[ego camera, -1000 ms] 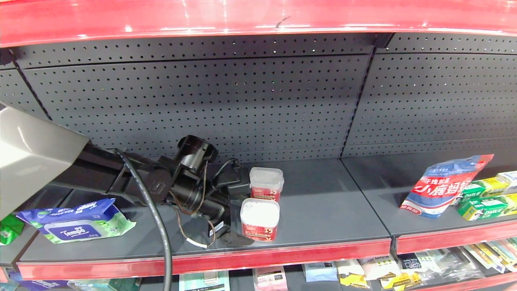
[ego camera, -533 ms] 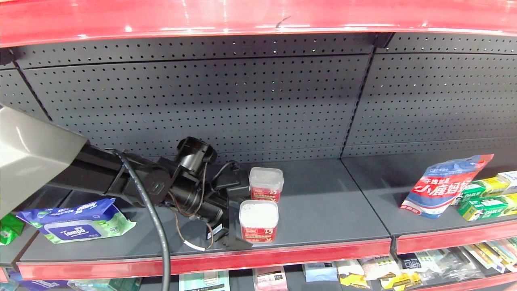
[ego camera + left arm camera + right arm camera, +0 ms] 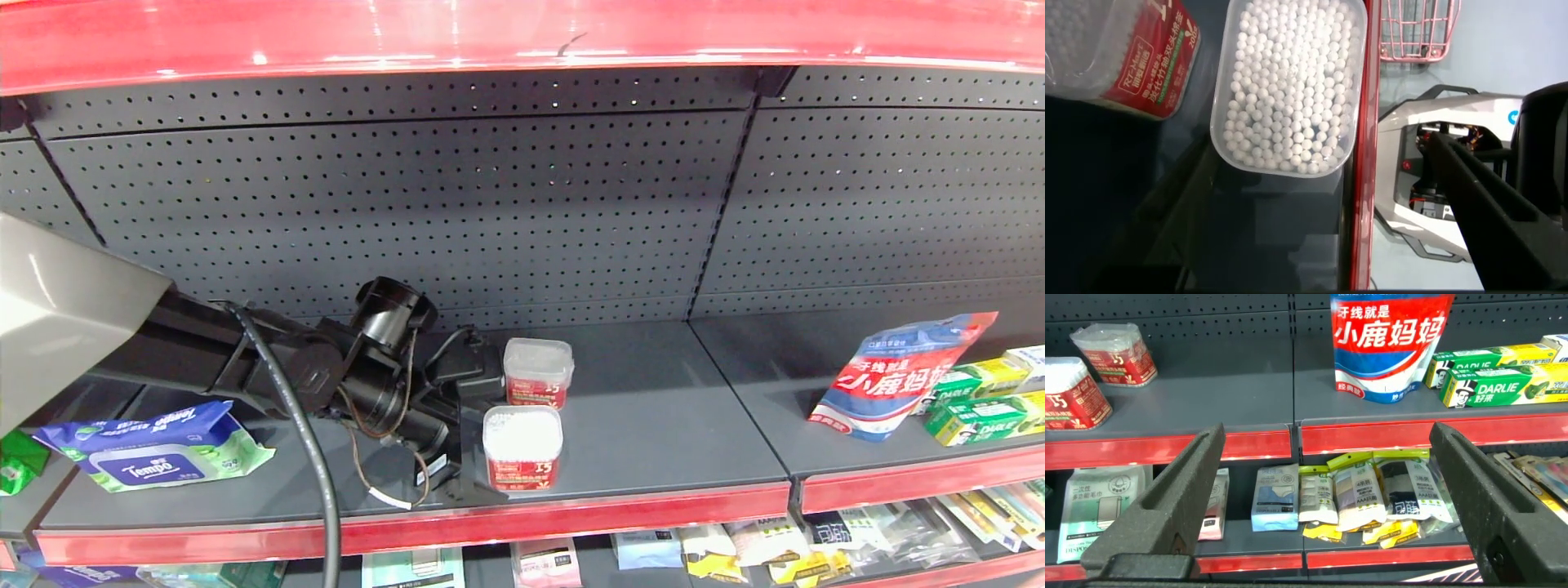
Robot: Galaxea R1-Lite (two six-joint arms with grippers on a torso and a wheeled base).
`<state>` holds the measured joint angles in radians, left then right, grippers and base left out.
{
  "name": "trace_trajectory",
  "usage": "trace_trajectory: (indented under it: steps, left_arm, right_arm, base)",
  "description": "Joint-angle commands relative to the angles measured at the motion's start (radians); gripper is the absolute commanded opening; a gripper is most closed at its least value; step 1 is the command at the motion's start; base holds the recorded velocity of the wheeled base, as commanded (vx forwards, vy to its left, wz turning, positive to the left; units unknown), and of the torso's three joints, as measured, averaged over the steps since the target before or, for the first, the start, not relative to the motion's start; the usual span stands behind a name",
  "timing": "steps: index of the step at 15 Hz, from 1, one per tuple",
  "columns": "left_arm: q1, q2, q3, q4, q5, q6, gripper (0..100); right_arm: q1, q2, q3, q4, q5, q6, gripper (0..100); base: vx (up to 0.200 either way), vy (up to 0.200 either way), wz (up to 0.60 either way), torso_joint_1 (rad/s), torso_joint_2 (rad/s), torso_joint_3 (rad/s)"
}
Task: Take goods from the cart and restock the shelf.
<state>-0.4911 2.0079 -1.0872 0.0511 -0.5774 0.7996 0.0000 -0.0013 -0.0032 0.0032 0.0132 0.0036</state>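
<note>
Front swab tub: upright on the shelf, close to the red front lip, lid on, label facing out. Rear swab tub is at its 12 o'clock, a narrow gap between them, not touching.

Left tool is at the tub's 9 o'clock, just beside it. Fingers are spread and nothing is clamped. From the left wrist camera the tub sits at or just past the fingertips, one finger out over the shelf lip. Whether a finger brushes the tub wall I cannot tell.

Right tool is well back from the shelf, facing it, fingers spread, empty.

Along the shelf, a wipes pack lies far off at 9 o'clock. A pouch and toothpaste boxes are in the next bay at 3 o'clock. A pink wire basket shows beyond the shelf edge in the left wrist view.

Step, as I read it: the placing looks done and the tub is let go.

Next move calls for drawing the left arm straight back toward 9 o'clock, fingers kept wide so they don't drag the tub over the lip, then going to the cart for another item.
</note>
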Motion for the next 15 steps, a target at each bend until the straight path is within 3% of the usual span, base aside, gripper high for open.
trace_trajectory:
  steps: [1, 15]
  left_arm:
    - [0.000, -0.006, 0.001, 0.000, 0.001, 0.001, 100]
    - [0.005, -0.018, 0.012, 0.016, 0.005, 0.000, 100]
  right_arm:
    - [0.000, 0.001, 0.000, 0.000, 0.001, -0.001, 100]
    - [0.000, 0.001, 0.000, 0.000, 0.001, -0.001, 100]
  base:
    - [0.000, 0.000, 0.00, 0.000, 0.00, 0.000]
    - [0.000, 0.000, 0.00, 0.000, 0.00, 0.000]
